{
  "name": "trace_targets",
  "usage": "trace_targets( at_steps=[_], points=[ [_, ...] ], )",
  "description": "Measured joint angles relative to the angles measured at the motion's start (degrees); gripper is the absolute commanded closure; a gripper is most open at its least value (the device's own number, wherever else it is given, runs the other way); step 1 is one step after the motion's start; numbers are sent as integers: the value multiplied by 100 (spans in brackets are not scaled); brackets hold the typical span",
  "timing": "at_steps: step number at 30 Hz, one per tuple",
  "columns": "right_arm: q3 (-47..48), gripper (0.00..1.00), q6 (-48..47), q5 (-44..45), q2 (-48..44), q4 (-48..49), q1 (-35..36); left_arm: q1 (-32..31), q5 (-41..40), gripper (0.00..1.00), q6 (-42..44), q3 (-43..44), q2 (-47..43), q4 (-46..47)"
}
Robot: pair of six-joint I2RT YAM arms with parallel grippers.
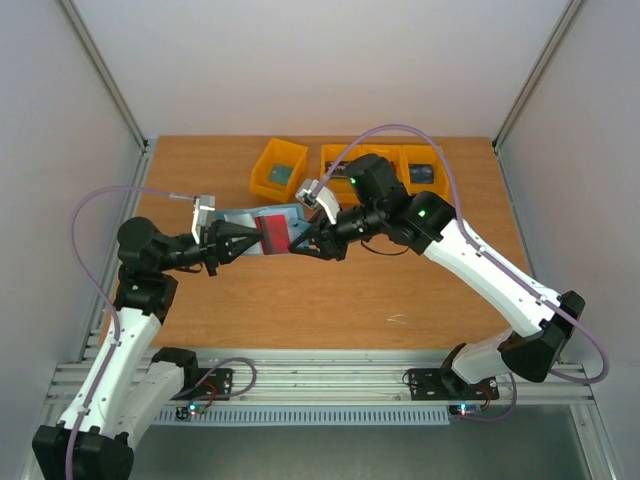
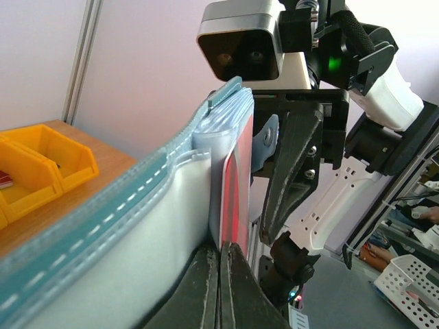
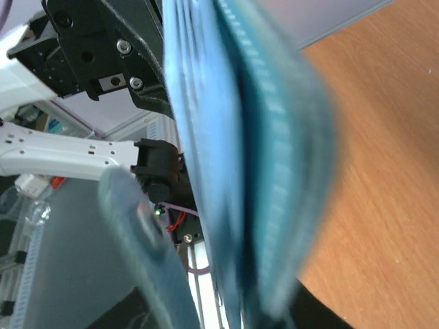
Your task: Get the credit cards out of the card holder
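The slate-blue card holder (image 1: 238,218) hangs open above the table between both arms. A red credit card (image 1: 272,233) sticks out of its inner pocket. My left gripper (image 1: 252,240) is shut on that card's edge. In the left wrist view the closed gripper (image 2: 221,267) pinches the thin red card (image 2: 238,185) beside the holder's pale pocket (image 2: 137,233). My right gripper (image 1: 298,243) is at the holder's right end. In the right wrist view the blurred holder (image 3: 274,137) lies between the parted fingers of that gripper (image 3: 233,312), and its tab (image 3: 137,233) dangles in front.
Four yellow bins (image 1: 278,170) (image 1: 345,163) (image 1: 425,170) stand along the far side of the wooden table (image 1: 350,300), and dark cards lie in them. The left wrist view shows bins (image 2: 41,164) at its left. White walls enclose the table on both sides.
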Motion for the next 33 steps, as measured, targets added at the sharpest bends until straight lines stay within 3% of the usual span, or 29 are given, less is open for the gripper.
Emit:
trace_targets(
  at_steps=[5,23,33],
  points=[
    [-50,99,2,22,-127,20,-39,11,-11,100,7,0,0,-4],
    [-472,99,-15,-129,-321,175,-262,-42,79,100,881,151,-35,-1025],
    [-527,99,-7,-326,-317,234,-315,-46,133,100,890,160,-35,-1047]
  ],
)
